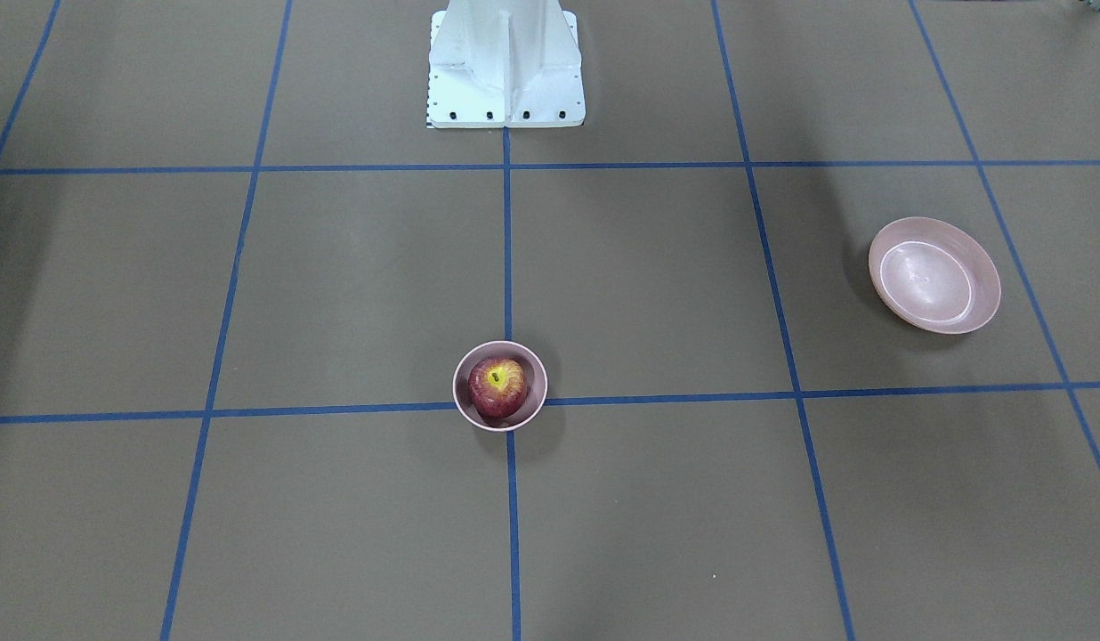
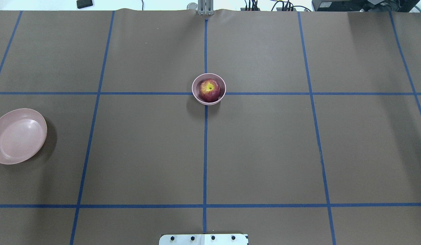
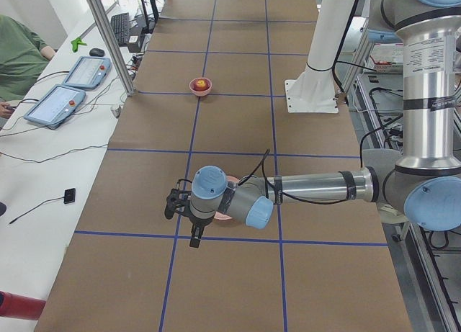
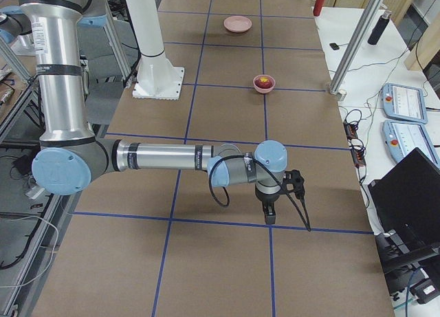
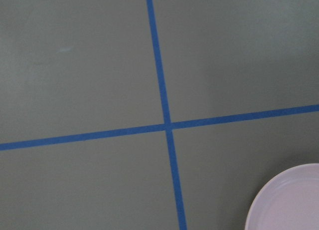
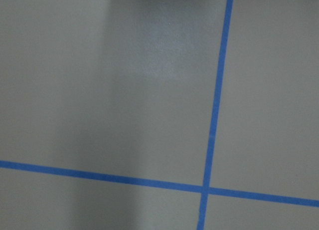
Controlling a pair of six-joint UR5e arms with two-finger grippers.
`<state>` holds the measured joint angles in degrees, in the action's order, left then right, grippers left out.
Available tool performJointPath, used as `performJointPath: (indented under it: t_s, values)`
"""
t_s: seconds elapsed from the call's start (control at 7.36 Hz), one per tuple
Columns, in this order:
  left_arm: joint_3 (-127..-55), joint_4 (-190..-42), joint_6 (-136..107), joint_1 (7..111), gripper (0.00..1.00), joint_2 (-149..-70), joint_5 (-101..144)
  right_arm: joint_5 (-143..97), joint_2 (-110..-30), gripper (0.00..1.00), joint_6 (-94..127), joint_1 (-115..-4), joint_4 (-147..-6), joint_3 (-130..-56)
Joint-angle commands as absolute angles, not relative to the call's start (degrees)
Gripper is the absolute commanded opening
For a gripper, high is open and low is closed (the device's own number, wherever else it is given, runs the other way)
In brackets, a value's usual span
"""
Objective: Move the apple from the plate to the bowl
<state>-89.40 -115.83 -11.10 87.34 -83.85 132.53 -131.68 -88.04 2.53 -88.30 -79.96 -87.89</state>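
Overhead exterior: apple (image 2: 209, 90) in bowl (image 2: 194, 92) mid-frame, plate (image 2: 19, 136) well apart at left edge.
Left gripper (image 3: 196, 238), right gripper (image 4: 269, 217) jaws: cannot tell.

The plate (image 2: 19, 136) runs off the overhead view at nine o'clock, and the left wrist camera catches only an arc of it at five o'clock. The left gripper (image 3: 171, 204) and right gripper (image 4: 265, 205) show only from the sides, both empty, their jaw opening unreadable.

The table (image 2: 265, 153) has a dull brown paper-like cover with blue tape lines (image 2: 205, 153). The plate (image 1: 928, 280) and bowl (image 1: 539, 392) look like smooth, slightly shiny plastic. The apple (image 1: 497, 388) skin is smooth.
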Motion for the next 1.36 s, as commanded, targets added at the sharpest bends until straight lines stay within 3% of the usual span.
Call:
performJointPath:
  t_s: [0.0,0.41,0.81,1.22]
  values:
    - [-89.6,-109.5,-10.5,88.3,0.98,-85.3,132.1,-131.4,-90.1,1.0,2.4,-89.0,-80.3,-87.8]
    - [-89.6,-103.7,-9.2,87.1,0.98,-86.8,130.0,-131.1,-90.7,1.0,3.2,-89.0,-81.2,-88.3]
    - [-90.4,-99.8,-4.0,87.7,0.98,-87.6,129.6,-130.9,-90.1,1.0,2.3,-88.9,-95.6,-94.0]
    - [-93.5,-94.9,-3.7,87.8,0.98,-86.7,130.5,-131.6,-90.4,1.0,2.3,-88.9,-95.4,-93.3]
